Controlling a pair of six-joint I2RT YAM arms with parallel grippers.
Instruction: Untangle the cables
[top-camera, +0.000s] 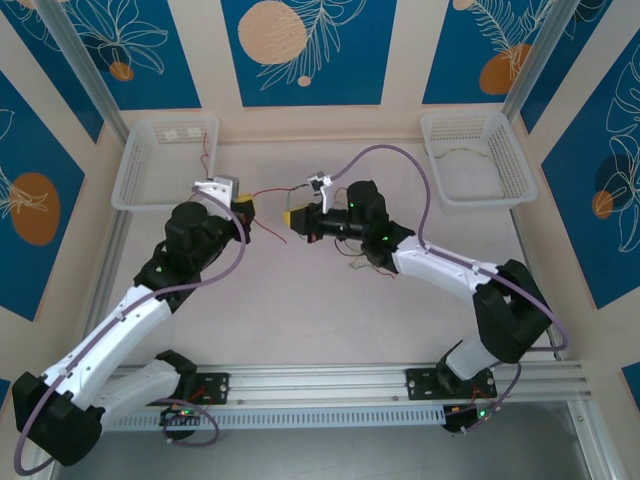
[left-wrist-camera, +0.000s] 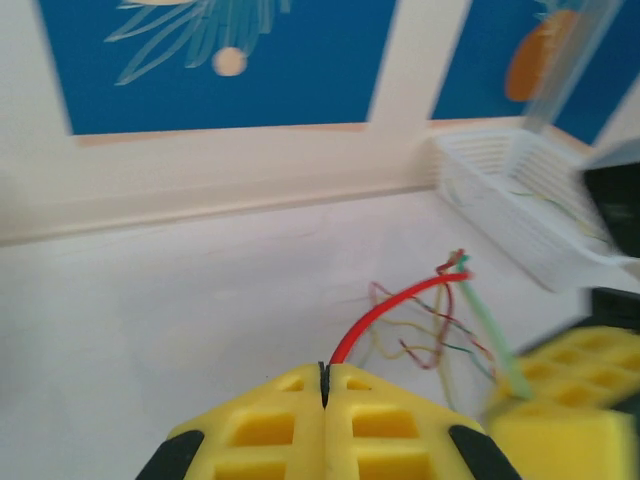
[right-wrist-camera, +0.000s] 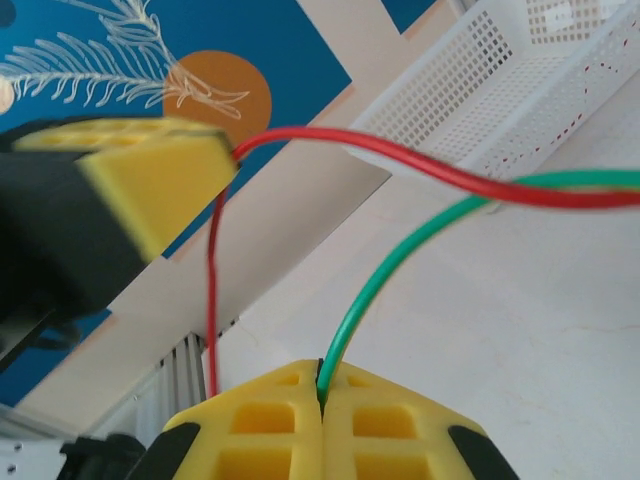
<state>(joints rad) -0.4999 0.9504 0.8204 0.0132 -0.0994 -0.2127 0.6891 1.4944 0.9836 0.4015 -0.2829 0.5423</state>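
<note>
the two arms lean in toward each other over the far half of the tabletop, their yellow tips close but not touching. the left claw is pinched tight on a red cable. its pads are pressed flat together, and the wire comes out of the seam and arches up and off to the right. the right claw is clamped the same way on a green cable, which curves up out of its closed pads and runs away to the right. seen from the right wrist, the red cable crosses the green one, and another stretch of red hangs straight down from the left claw's tip. the rest of the cables lie on the tabletop just beside the right arm's wrist, a loose knot of thin red, yellow and green strands. a white left basket sits in the far left corner with a red strand in it. the right basket in the far right corner holds a few pale wires.
</note>
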